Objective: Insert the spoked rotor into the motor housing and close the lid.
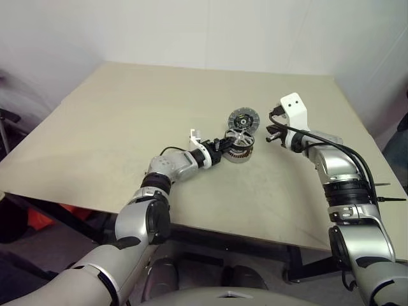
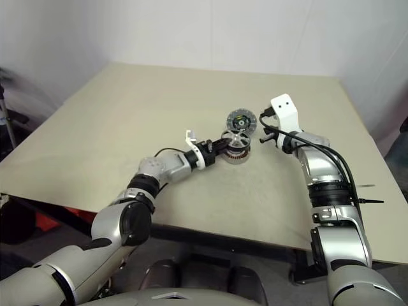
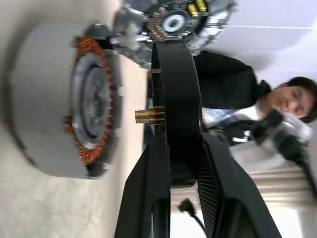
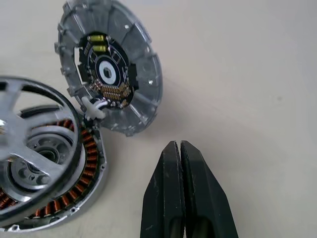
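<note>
Gripping the spoked rotor (image 1: 240,136) by its rim, the left gripper (image 1: 221,144) held it edge-on just above the motor housing (image 1: 240,153), brass shaft toward the copper windings but not yet seated. Rotor judged rigid, smooth metal, moderately heavy for its size; rim hold seemed sound, spokes look thin. Housing sat mid-table; lid (image 1: 243,119) lay just beyond it on the far side, touching it. Right gripper (image 4: 179,148) hovered to the right of the housing, fingers pressed together, empty.
</note>
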